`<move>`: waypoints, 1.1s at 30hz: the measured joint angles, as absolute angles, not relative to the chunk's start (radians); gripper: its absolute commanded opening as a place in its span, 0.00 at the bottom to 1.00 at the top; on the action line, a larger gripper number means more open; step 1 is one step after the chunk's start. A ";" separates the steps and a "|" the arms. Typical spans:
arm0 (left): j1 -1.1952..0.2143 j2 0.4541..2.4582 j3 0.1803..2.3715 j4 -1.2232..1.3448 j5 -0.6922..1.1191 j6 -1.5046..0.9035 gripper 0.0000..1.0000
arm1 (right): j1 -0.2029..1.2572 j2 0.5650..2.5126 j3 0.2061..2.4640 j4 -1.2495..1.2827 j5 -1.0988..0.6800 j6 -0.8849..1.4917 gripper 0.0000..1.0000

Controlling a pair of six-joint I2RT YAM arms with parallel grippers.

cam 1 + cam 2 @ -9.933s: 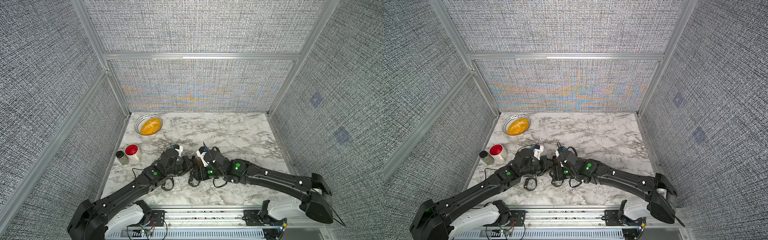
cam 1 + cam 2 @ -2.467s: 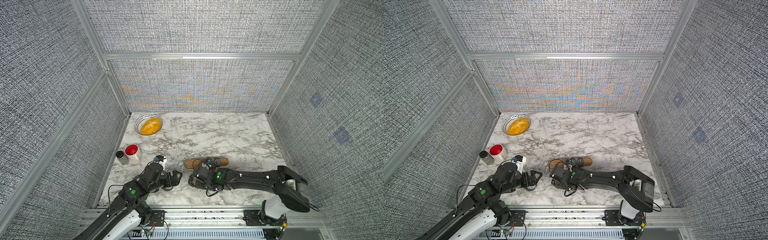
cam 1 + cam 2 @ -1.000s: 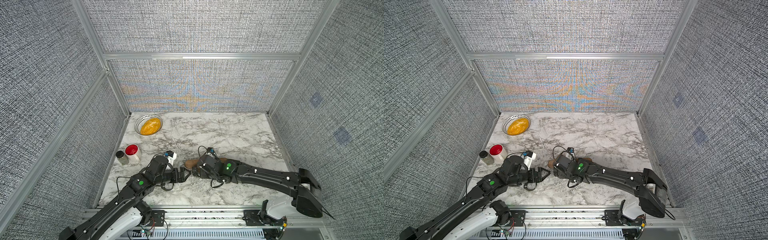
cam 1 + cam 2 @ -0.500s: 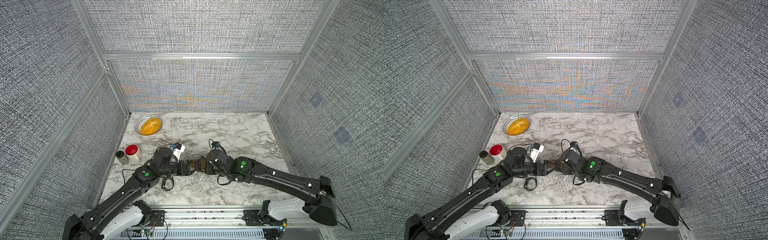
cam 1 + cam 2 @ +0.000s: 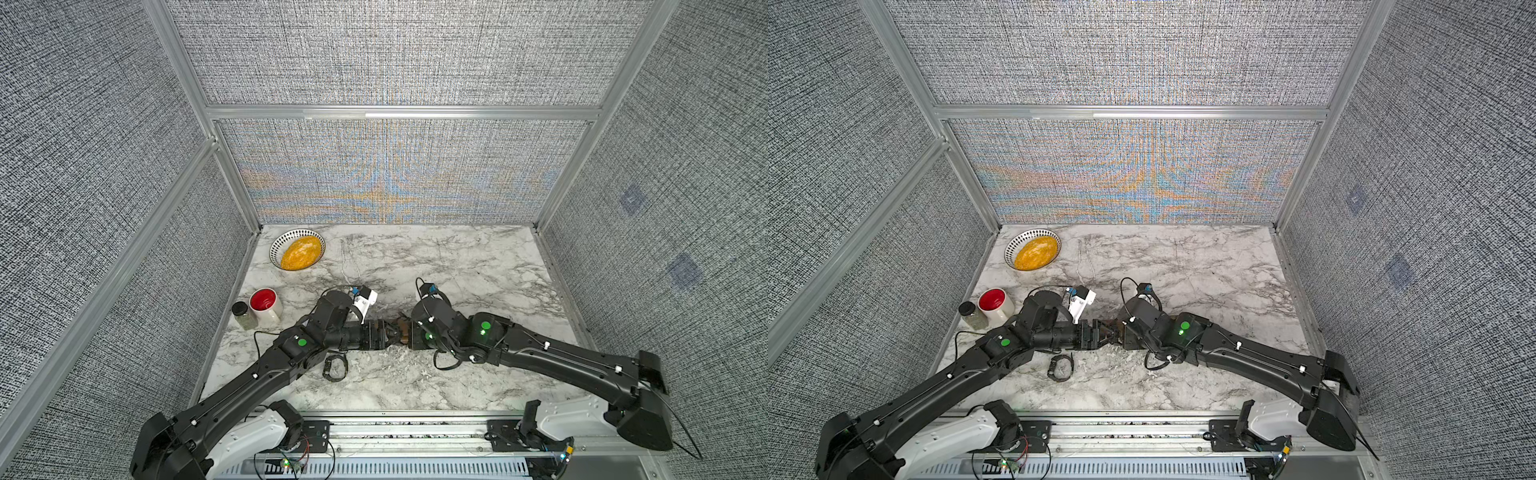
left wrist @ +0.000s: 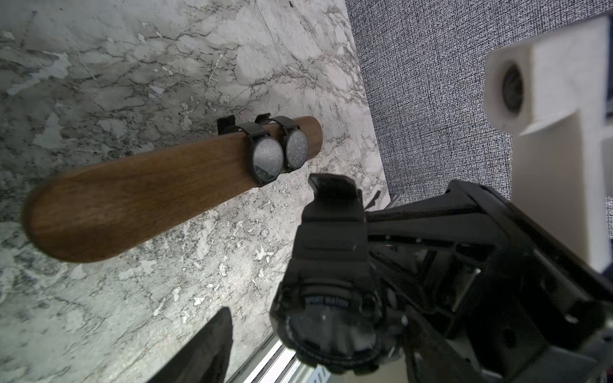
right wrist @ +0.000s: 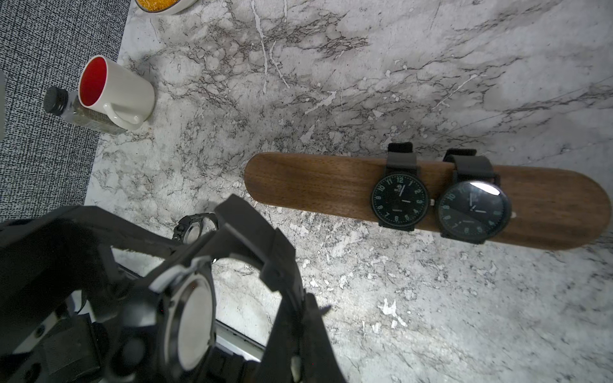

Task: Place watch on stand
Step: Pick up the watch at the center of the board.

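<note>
A black sport watch [image 6: 331, 318] hangs in the air above the table; its silver back [image 7: 194, 315] shows in the right wrist view. My right gripper [image 7: 298, 318] is shut on its strap. My left gripper [image 6: 318, 331] stands open around the watch case, one finger [image 6: 212, 348] still apart from it. In both top views the two grippers meet nose to nose [image 5: 395, 332] [image 5: 1111, 332] over the stand. The stand [image 7: 315, 189] [image 6: 149, 192] is a long brown wooden bar below them, with two dark watches [image 7: 399, 199] [image 7: 472, 209] strapped near one end.
Another black watch [image 5: 334, 368] [image 5: 1061, 368] lies on the marble table near the left arm. A white mug with a red inside [image 5: 265, 305] and a small jar [image 5: 243, 316] stand at the left edge. A bowl of yellow food [image 5: 297, 251] sits at the back left.
The left arm has swung right and up to meet the right gripper over the stand. Its jaws are closing around the watch. The right gripper has shut on the strap.
</note>
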State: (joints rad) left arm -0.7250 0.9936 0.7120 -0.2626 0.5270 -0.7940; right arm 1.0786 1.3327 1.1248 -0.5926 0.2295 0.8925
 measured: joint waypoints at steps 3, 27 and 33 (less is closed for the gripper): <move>-0.727 0.995 0.712 -0.259 0.527 -0.799 0.69 | 1.078 1.333 1.125 -0.592 0.226 0.892 0.00; -0.731 1.015 0.713 -0.256 0.529 -0.823 0.41 | 1.068 1.361 1.137 -0.564 0.193 0.891 0.00; -0.731 1.006 0.714 -0.268 0.519 -0.823 0.33 | 1.065 1.365 1.137 -0.563 0.181 0.892 0.36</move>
